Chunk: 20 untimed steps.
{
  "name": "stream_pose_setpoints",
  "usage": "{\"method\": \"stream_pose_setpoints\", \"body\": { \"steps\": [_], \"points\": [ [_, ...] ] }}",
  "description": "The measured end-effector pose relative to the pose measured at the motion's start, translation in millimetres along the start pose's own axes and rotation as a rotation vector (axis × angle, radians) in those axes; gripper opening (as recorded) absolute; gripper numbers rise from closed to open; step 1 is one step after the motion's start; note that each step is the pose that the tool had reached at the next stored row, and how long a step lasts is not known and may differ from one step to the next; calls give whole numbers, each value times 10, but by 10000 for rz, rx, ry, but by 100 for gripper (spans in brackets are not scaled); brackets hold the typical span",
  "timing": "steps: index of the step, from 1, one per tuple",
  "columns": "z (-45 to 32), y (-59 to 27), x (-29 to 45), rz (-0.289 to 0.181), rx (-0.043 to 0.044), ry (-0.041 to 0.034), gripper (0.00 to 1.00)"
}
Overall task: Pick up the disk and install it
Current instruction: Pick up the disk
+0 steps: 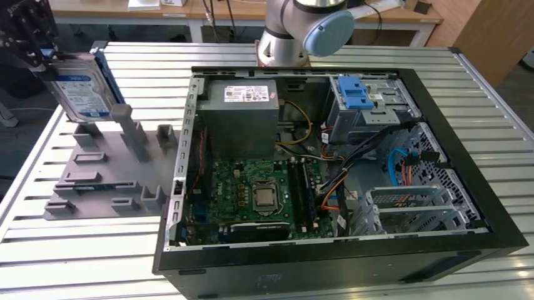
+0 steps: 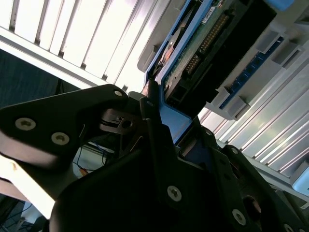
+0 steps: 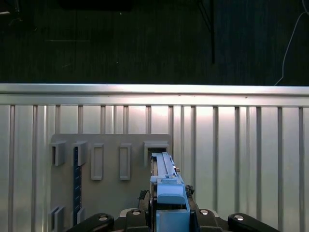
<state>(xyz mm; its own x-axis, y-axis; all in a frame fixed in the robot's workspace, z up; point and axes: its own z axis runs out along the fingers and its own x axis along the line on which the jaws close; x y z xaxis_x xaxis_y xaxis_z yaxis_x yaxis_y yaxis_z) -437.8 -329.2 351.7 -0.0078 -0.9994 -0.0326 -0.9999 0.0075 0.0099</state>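
slatted table point(image 1: 84, 262): disk point(image 1: 79, 94) in jaws, outside case point(image 1: 334, 267)

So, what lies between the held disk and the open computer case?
In the exterior view: a strip of slatted table and the grey fixture's upright posts, between the disk and the case.

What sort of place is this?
Probably a robotics lab: an open computer case sits on a slatted metal table beside a grey rack, with the gripper holding the disk.
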Motion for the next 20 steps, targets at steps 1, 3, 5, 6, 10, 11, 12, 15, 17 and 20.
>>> {"method": "stream_pose_setpoints", "body": {
  "steps": [1,3,5,6,10,11,12,15,17,20],
  "points": [
    [-7,0,-1,0,0,1,36],
    [-23,1,-5,1,-1,6,36],
    [-40,0,-8,0,0,11,36],
    [-49,1,-9,0,0,14,36],
    [-81,1,-14,0,0,23,36],
    [-88,1,-15,0,-1,25,36],
    [-96,1,-16,0,-1,27,36],
    [-118,1,-19,0,0,31,36],
    [-133,1,-21,0,0,35,36],
    [-158,2,-24,0,0,44,36]
  ]
}}
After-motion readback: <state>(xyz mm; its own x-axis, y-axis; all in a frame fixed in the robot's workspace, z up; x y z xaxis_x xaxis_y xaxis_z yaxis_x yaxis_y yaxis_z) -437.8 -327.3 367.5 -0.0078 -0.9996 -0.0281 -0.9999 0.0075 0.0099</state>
